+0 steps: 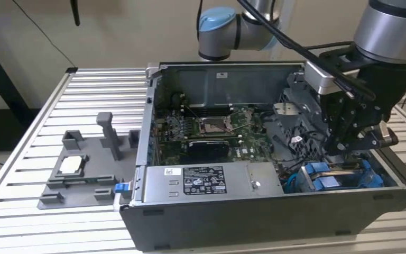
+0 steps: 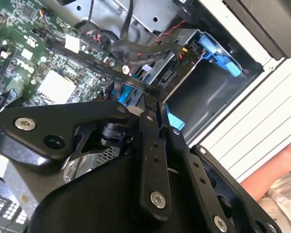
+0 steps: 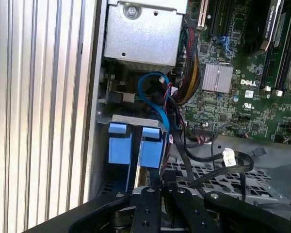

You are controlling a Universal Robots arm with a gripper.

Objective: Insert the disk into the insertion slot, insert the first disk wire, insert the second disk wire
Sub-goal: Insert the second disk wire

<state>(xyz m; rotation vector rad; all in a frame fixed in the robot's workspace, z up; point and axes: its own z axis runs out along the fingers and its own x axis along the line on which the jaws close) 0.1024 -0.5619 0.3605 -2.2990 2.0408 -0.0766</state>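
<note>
- the disk [image 1: 340, 174] sits in its blue carrier inside the insertion slot [image 1: 308, 180], at the near corner of the case [image 1: 259, 222] on the exterior view's right.
- in the first wrist view the carrier's two blue tabs [image 3: 135, 144] stand side by side at the mouth of the slot [image 3: 136, 121], with the disk's edge [image 3: 141, 175] running from between them toward the fingers.
- the gripper [image 1: 344, 151] hangs straight over the disk's far end, just above it in the exterior view; whether it touches the disk cannot be told.
- in the first wrist view the gripper [image 3: 160, 187] has its fingers [image 3: 148, 204] drawn close together, with a thin dark piece at their tips; whether they grip it cannot be told.
- in the second wrist view the gripper [image 2: 153, 99] points down at the blue carrier [image 2: 172, 119], its fingers [image 2: 150, 145] lying nearly against each other.
- a blue wire [image 3: 155, 97] loops above the slot beside a bundle of coloured wires [image 3: 186, 73], and black cables [image 3: 208, 155] trail across the metal floor near the fingers.
- the power supply [image 1: 210, 182] lies along the near wall, to the exterior view's left of the slot.
- the motherboard [image 1: 210, 129] fills the far floor of the case.
- a grey fixture [image 1: 83, 169] stands on the slatted table [image 1: 40, 227], outside the case on the exterior view's left.
</note>
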